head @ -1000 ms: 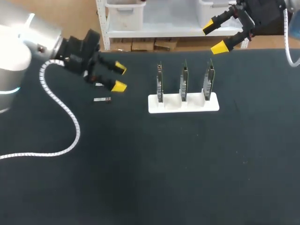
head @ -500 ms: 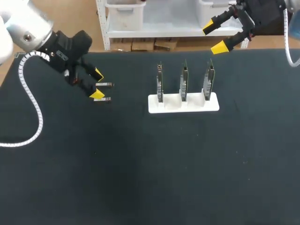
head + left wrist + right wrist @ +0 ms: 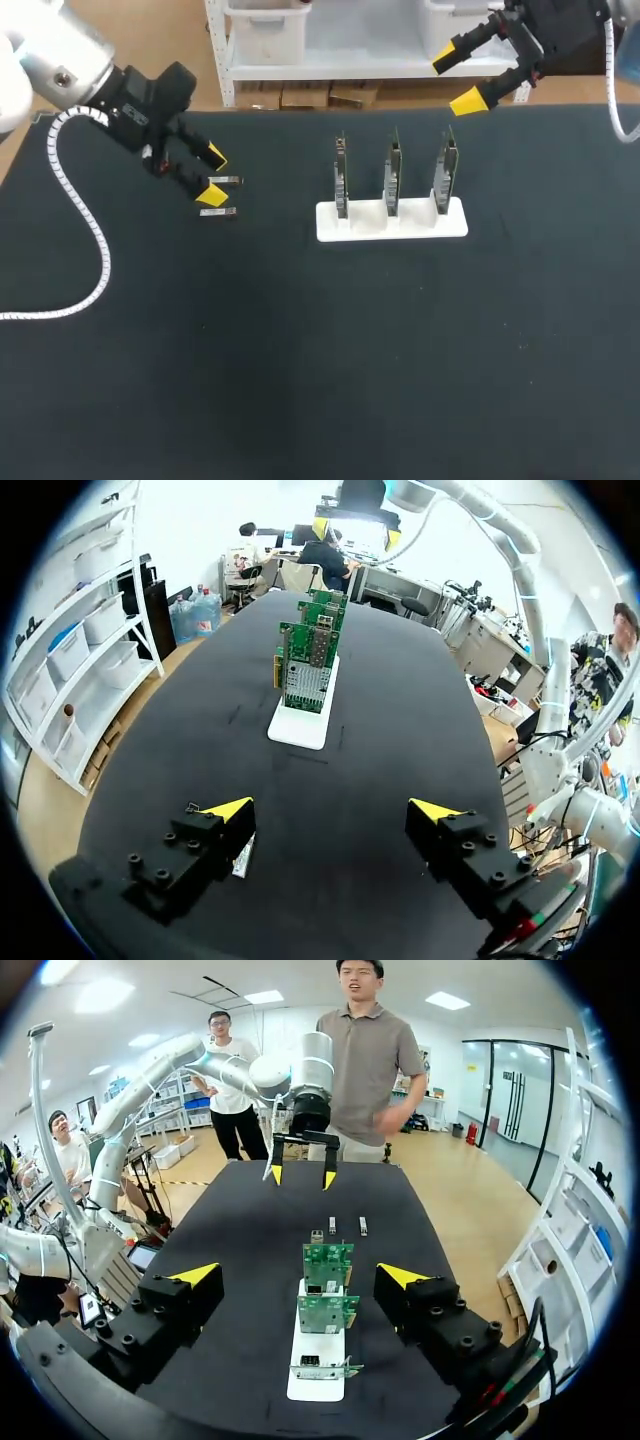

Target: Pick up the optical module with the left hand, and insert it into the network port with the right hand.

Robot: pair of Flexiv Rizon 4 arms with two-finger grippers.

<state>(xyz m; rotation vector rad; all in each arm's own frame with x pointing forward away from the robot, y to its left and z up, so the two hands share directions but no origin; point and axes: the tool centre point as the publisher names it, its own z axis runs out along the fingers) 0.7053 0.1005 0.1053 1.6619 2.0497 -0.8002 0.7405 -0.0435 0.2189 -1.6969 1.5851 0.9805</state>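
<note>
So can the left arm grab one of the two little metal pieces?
Probably yes. The left gripper hangs open right beside the metal pieces, and nothing lies in the way.

The setting is a robotics laboratory for electronics assembly. A black worktop (image 3: 400,350) carries a white stand (image 3: 392,222) holding three upright green network cards (image 3: 393,170). The cable-wrapped left arm (image 3: 62,52) and right arm (image 3: 585,30) enter from opposite sides.

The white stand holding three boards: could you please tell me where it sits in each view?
Head view: white stand mid-table, right of the left hand.
Left wrist view: stand well ahead of that hand.
Right wrist view: stand just ahead of the right hand.
Shared landmark: the left hand.
</note>
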